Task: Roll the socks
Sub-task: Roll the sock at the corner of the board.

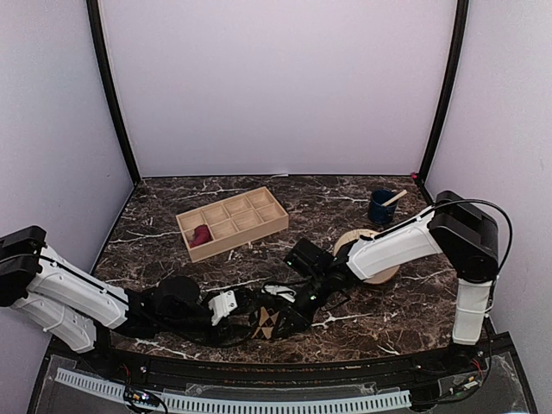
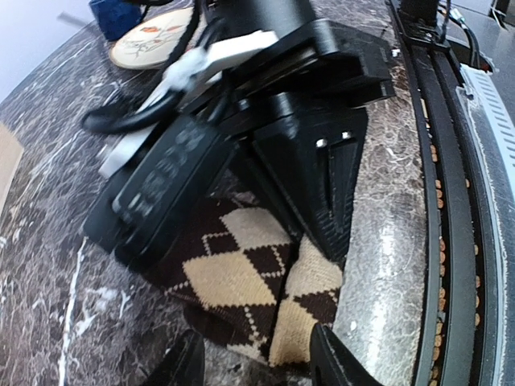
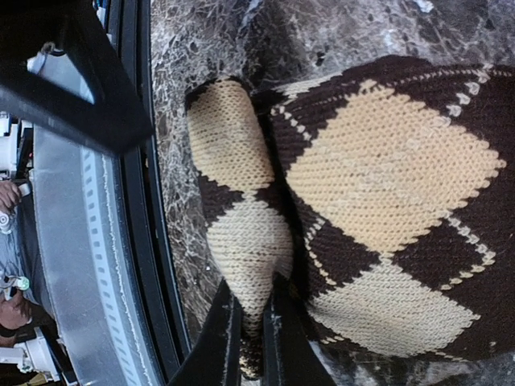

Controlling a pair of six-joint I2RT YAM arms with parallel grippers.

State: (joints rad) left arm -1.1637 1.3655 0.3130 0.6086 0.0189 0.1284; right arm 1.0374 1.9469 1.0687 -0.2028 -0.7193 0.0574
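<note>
The right claw (image 3: 251,342) pinches a fold of the argyle sock (image 3: 386,201), apparently part-rolled at the near edge of the worktop (image 1: 362,194). The left claw (image 2: 257,362) stands spread about its edge. The maroon sock (image 1: 200,235) sits bundled in the tray (image 1: 274,226), seemingly done.

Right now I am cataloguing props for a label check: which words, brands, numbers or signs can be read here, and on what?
None can be read in any view.
Black moulded housing on the right wrist: raised marks, too blurred to read.
Round tan disc: reddish drawing, no legible letters.
Dark brown sock with tan argyle diamonds: pattern only, no label.
</note>
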